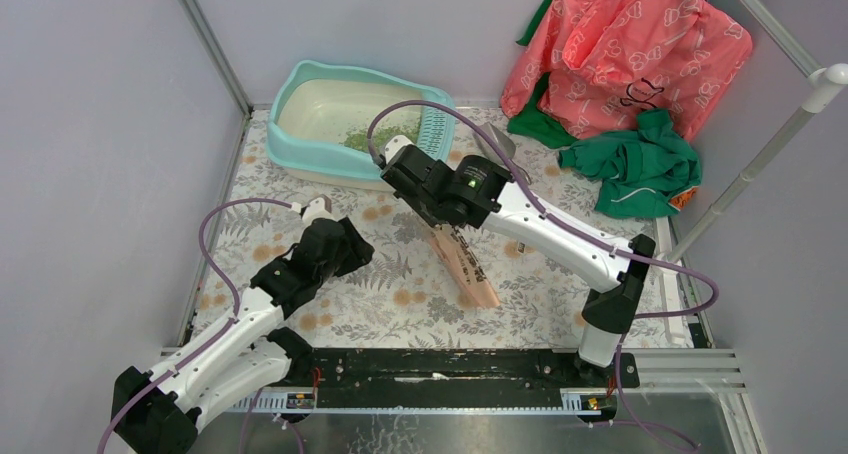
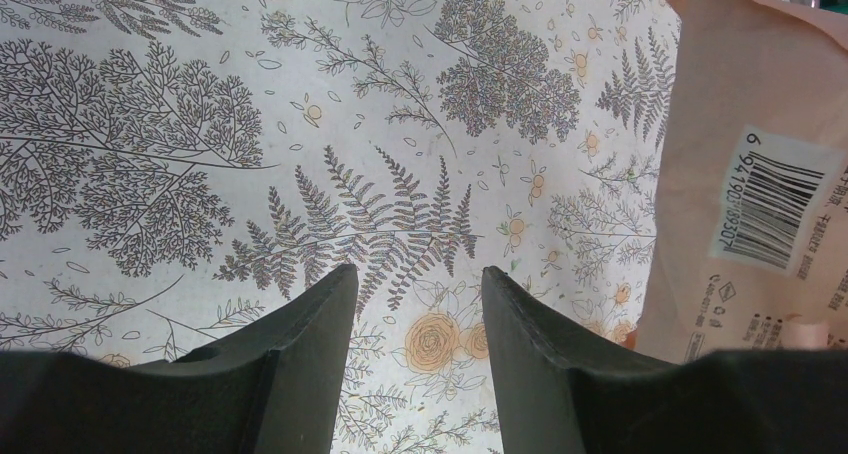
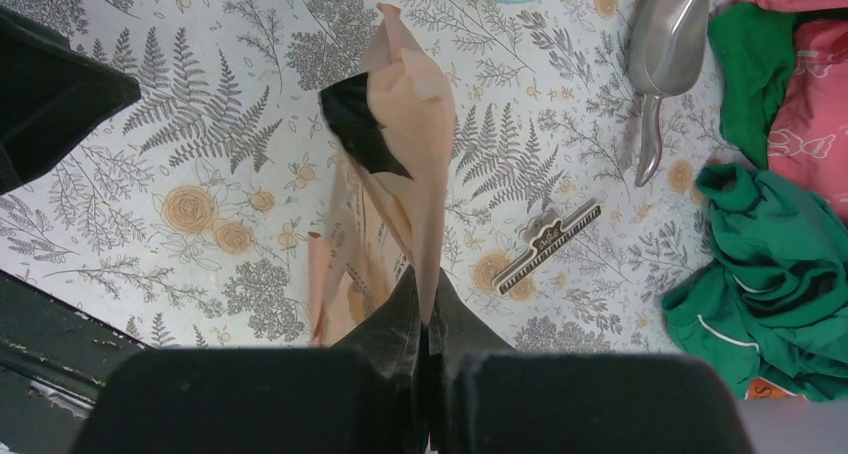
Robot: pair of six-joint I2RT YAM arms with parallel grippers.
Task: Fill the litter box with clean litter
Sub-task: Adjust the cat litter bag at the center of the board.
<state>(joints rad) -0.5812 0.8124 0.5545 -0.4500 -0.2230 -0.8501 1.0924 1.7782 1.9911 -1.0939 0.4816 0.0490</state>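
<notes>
right tool: fingers together, clamped on one edge of a peach-pink paper bag. the bag hangs lengthwise below it over the surface, with a black patch on the folded part near the grip. cannot tell whether its lower end touches the surface.

left tool: fingers apart, holding nothing, low over the fern-and-flower print. the bag's barcode side is just beside it on the right, not touching.

litter box: light-teal tray with a cream-white basin, at the far left of the surface by the back wall. a slotted grille ledge sits at its right end.

clean litter: small green granules in a thin loose patch on the basin floor next to the grille, with cream floor showing around it.

grey scoop: lying on the surface near the box.

black clip: flat on the surface, between the bag and a green cloth.

pink printed cloth: heaped in the far right corner.
</notes>
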